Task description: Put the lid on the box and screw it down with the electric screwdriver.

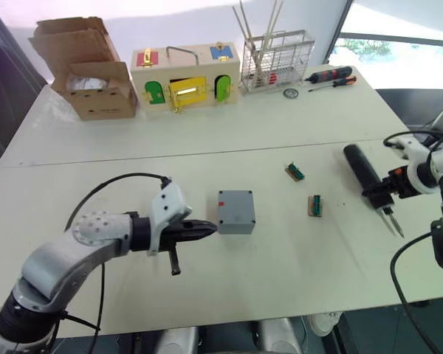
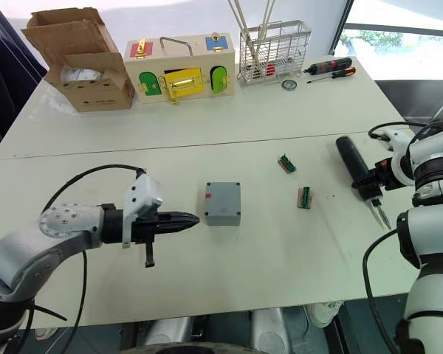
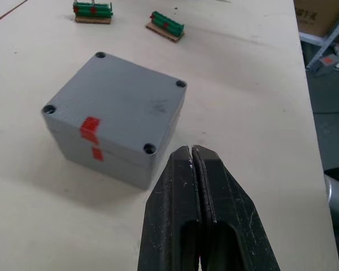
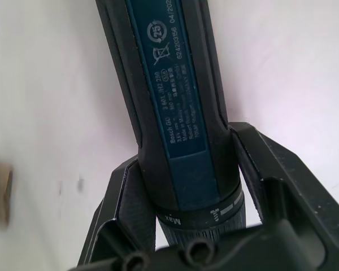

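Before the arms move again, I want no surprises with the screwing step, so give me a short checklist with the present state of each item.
1. Lid seated on the box: ok, it lies flush on top with all four corner holes showing.
2. Screws in the corner holes: cannot tell, the holes look dark and nothing stands out of them.
3. Electric screwdriver gripped: ok, the right gripper is shut around its body near the collar.
4. Bit at the box: not ok, the driver is far to the right of it, bit pointing toward the table's near edge.
5. Left gripper steadying the box: not ok, it is shut, empty, just beside the box.
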### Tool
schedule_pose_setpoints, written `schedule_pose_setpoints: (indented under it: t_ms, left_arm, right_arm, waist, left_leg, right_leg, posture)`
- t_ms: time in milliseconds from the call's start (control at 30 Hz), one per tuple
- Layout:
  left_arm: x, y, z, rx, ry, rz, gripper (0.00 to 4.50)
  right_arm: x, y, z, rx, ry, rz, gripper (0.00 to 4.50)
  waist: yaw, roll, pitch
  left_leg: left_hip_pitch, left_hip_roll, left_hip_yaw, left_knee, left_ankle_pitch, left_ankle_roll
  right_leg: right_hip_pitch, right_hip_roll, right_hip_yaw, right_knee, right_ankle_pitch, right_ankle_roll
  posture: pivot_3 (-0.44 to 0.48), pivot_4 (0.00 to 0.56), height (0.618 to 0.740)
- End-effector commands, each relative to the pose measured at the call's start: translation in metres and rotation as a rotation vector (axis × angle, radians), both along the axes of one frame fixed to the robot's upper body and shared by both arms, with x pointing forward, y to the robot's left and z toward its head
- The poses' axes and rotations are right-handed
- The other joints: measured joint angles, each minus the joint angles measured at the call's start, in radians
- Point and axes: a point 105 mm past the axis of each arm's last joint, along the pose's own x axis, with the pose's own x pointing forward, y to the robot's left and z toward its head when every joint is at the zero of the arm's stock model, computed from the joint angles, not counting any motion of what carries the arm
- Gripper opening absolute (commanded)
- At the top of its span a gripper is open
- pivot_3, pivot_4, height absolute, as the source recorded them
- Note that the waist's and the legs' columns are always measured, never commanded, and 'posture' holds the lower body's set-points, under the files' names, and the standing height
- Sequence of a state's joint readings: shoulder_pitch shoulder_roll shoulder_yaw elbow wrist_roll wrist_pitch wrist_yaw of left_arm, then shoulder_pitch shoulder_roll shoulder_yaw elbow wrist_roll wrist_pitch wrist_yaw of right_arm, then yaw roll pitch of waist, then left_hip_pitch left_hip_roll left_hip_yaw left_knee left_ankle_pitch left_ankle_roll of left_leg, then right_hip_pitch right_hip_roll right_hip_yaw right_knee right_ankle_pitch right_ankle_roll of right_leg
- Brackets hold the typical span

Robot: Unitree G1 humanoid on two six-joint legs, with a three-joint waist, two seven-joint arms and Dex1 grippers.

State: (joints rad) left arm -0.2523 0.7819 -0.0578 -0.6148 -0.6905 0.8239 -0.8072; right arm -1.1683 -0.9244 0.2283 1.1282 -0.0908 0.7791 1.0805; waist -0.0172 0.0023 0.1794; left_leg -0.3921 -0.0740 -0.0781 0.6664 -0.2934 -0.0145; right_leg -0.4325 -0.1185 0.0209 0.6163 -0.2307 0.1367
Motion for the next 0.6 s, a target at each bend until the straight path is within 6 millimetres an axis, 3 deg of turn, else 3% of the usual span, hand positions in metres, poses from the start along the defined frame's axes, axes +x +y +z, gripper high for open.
schedule_pose_setpoints:
  t_ms: [33, 67, 133, 200, 300, 433, 600]
  left_arm:
    - [0.011, 0.008, 0.018, -0.039, -0.040, -0.003, 0.00]
    - [0.015, 0.009, 0.023, -0.050, -0.037, -0.005, 0.00]
    - [0.019, 0.011, 0.031, -0.082, -0.021, -0.010, 0.00]
    - [0.019, 0.014, 0.034, -0.077, -0.005, -0.020, 0.00]
    - [0.018, 0.015, 0.034, -0.074, 0.024, -0.029, 0.00]
    - [0.022, 0.008, 0.028, -0.028, 0.018, -0.059, 0.00]
    - [0.029, 0.007, 0.021, 0.010, -0.010, -0.048, 0.00]
  right_arm:
    - [0.018, 0.017, 0.090, 0.066, -0.426, 0.047, 1.86]
    - [0.018, 0.043, 0.115, 0.142, -0.639, 0.151, 1.86]
    - [-0.010, 0.089, 0.152, 0.345, -1.014, 0.283, 1.86]
    - [-0.032, 0.114, 0.161, 0.487, -1.223, 0.271, 1.86]
    - [-0.043, 0.146, 0.138, 0.593, -1.195, 0.256, 1.86]
    - [-0.060, 0.210, 0.100, 0.792, -1.070, 0.433, 1.86]
    - [-0.067, 0.231, 0.086, 0.789, -1.049, 0.482, 1.86]
  waist:
    - [0.002, 0.003, 0.002]
    - [0.005, 0.002, 0.001]
    - [0.002, 0.001, 0.001]
    - [-0.004, 0.002, 0.001]
    - [0.008, 0.002, 0.001]
    - [0.026, 0.000, 0.000]
    - [0.012, 0.001, 0.000]
  left_leg:
    - [-0.001, 0.000, 0.001, -0.001, 0.000, 0.000]
    - [-0.002, 0.000, 0.001, -0.001, 0.000, 0.000]
    - [-0.005, 0.002, -0.002, -0.002, 0.000, -0.001]
    - [-0.005, 0.002, -0.002, -0.001, 0.000, -0.001]
    - [-0.005, 0.002, -0.002, 0.000, 0.002, -0.004]
    - [-0.004, -0.001, -0.004, 0.004, 0.002, -0.003]
    - [0.000, -0.001, -0.003, 0.002, 0.002, -0.002]
  right_leg:
    - [-0.003, 0.000, 0.000, 0.001, 0.000, 0.000]
    - [-0.004, 0.000, 0.000, 0.002, 0.000, 0.000]
    - [-0.007, 0.001, -0.003, 0.004, 0.000, 0.000]
    - [-0.011, 0.002, -0.004, 0.014, 0.000, 0.000]
    - [-0.012, 0.001, -0.003, 0.016, 0.000, 0.000]
    - [-0.005, -0.001, -0.002, 0.013, 0.000, 0.000]
    - [-0.004, 0.000, -0.002, 0.015, 0.000, 0.000]
  posture:
    - [0.000, 0.150, 0.739]
    - [0.000, 0.150, 0.739]
    - [0.000, 0.150, 0.739]
    - [0.000, 0.150, 0.739]
    - [0.000, 0.150, 0.739]
    - [0.000, 0.150, 0.739]
    - [0.000, 0.150, 0.739]
